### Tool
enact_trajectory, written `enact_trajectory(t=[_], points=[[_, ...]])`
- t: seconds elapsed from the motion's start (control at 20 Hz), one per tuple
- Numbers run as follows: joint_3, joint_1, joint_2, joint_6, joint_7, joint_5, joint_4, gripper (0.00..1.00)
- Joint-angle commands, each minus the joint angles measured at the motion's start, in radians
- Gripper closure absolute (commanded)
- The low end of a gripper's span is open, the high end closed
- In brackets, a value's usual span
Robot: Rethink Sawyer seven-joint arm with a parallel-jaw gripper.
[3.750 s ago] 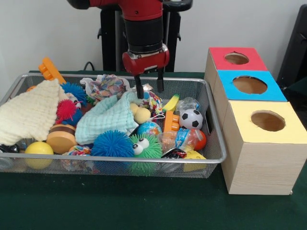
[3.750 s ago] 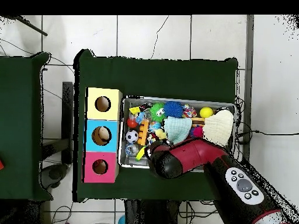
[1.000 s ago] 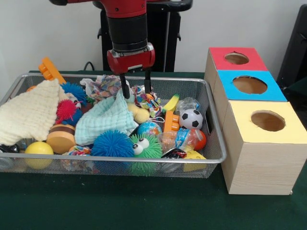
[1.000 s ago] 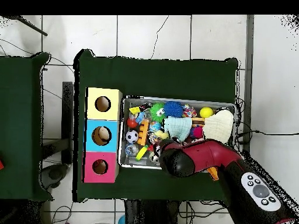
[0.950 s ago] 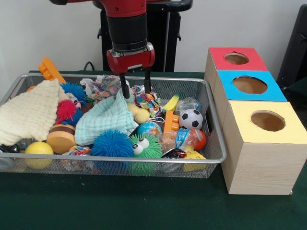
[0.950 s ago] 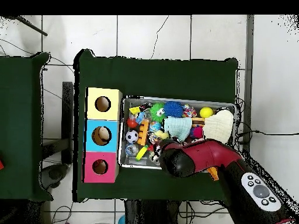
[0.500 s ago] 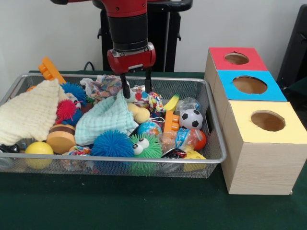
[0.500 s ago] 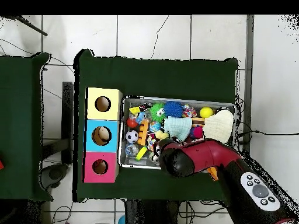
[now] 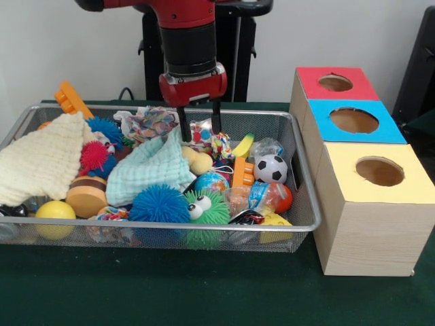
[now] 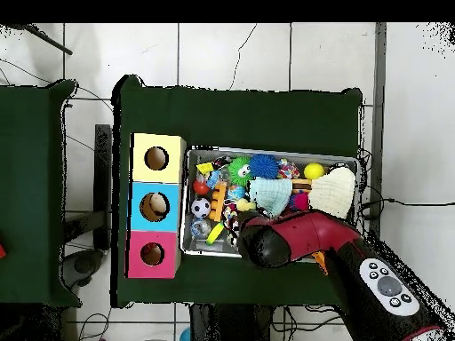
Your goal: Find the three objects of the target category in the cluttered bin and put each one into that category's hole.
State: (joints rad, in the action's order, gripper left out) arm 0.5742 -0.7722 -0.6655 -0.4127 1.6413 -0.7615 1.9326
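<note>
Bin: I see the wire mesh bin [image 9: 299,173] left of centre, crammed with toys, cloths, balls.
Boxes: red, blue, yellow-topped wooden boxes [image 9: 370,197] at right.
Gripper: gripper [image 9: 201,128] jaws parted above a shiny white polka-dotted item [image 9: 207,139] at bin's upper middle.
Writing: none I can read.

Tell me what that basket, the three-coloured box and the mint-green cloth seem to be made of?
The basket looks like fine metal mesh on a wire rim: you can see the toys through its walls. The box seems to be pale wood or wood-look board, with visible grain and matt coloured tops. The mint-green cloth looks like soft woven cotton, waffle-textured and loosely creased.
</note>
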Motion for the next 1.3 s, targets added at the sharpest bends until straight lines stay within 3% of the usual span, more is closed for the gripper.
enact_trajectory(t=[0.05,0.75,1.3], points=[[-0.003,0.012,0.046,-0.026,-0.041,-0.036,-0.107,0.00],[0.057,-0.045,0.036,-0.086,-0.115,0.019,-0.111,0.00],[0.045,-0.031,0.042,-0.080,-0.100,-0.010,-0.137,0.00]])
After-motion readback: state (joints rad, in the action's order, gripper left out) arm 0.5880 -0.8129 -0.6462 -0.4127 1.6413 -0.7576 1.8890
